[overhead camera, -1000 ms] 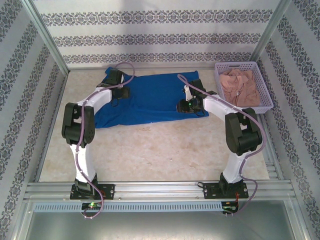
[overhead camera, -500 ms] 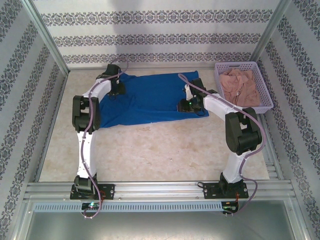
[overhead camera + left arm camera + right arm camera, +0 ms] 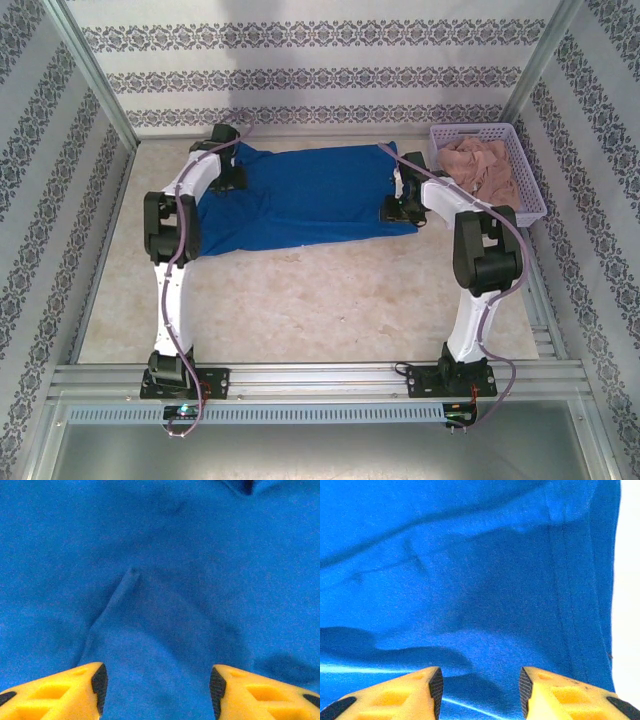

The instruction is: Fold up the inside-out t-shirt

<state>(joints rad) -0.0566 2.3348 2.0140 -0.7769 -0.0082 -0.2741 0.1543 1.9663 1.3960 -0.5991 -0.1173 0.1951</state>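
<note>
Counts first: one royal-blue t-shirt (image 3: 310, 195), one lilac basket (image 3: 470, 128) with one pinkish-beige garment (image 3: 485, 165) in it, two arms and two claws. The t-shirt lies spread flat on the far half of the worktop (image 3: 330, 300), its long side running left to right. It is near the basket in the far right corner but not touching it. The left claw (image 3: 234, 182) sits over the shirt's far left end. The right claw (image 3: 402, 210) sits over the shirt's right edge, close to its near corner. From overhead the fingers are too small to read. The left wrist view shows yellow fingers (image 3: 75, 692) standing apart, released, with blue cloth beneath and between them and a raised crease running up from the gap. The right wrist view also shows fingers (image 3: 405, 695) parted with nothing pinched. It adds soft folds, a stitched hem and a strip of pale worktop past the shirt's right edge.
</note>
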